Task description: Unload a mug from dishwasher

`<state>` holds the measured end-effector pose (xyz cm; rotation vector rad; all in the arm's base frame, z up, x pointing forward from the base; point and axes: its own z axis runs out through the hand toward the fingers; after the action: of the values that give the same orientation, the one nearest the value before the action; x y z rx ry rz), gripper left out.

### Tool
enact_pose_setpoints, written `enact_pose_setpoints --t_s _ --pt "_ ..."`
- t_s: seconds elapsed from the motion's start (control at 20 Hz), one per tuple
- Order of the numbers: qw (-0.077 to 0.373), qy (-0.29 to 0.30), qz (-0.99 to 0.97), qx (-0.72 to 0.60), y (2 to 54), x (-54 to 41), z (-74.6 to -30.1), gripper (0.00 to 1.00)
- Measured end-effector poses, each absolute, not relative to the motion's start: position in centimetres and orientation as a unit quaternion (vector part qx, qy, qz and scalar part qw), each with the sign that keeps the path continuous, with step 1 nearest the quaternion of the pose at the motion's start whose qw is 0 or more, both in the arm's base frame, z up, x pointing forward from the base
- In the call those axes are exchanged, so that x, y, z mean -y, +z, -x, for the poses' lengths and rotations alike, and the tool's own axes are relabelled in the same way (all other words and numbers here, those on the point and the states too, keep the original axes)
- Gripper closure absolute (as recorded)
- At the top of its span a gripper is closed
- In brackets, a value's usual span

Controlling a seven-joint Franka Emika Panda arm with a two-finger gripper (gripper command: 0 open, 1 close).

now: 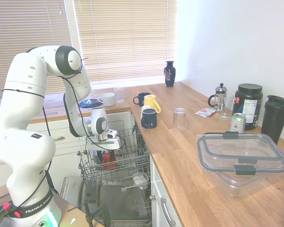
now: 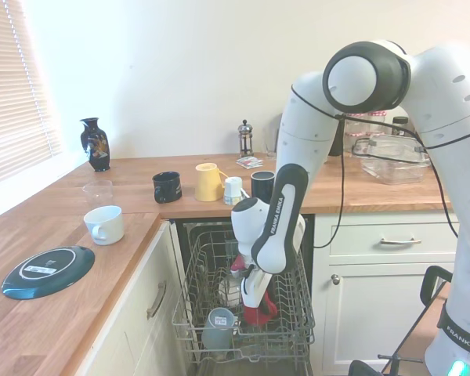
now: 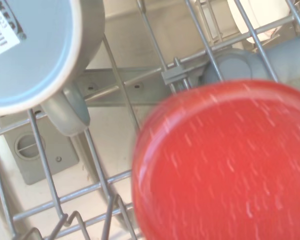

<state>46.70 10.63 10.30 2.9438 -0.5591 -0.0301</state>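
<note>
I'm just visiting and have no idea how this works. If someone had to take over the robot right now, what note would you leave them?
Gripper: down in the dishwasher rack, right at the red mug; I cannot tell whether it is open or shut.
Red mug: in the rack, bottom up, beside a grey mug.
Done: door is open, rack is out, arm has reached the mug.
Left: confirm the grip, lift the mug out, set it on the wooden counter.
</note>
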Motion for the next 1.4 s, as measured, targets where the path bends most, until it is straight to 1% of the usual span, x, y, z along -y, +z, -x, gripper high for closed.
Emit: enact_pose_setpoints --t_s 0.5,0.95,1.1,1.4 --pt "0.063 -0.005 -0.978 0.197 10.1 -10.4 -46.2 1.0" --pt "0.067 0.002 -0.978 0.197 10.6 -10.2 -46.3 1.0" --pt "0.067 0.013 -0.979 0.193 12.0 -10.3 -46.1 1.0" --pt "0.056 0.043 -0.979 0.192 16.7 -10.6 -45.2 1.0"
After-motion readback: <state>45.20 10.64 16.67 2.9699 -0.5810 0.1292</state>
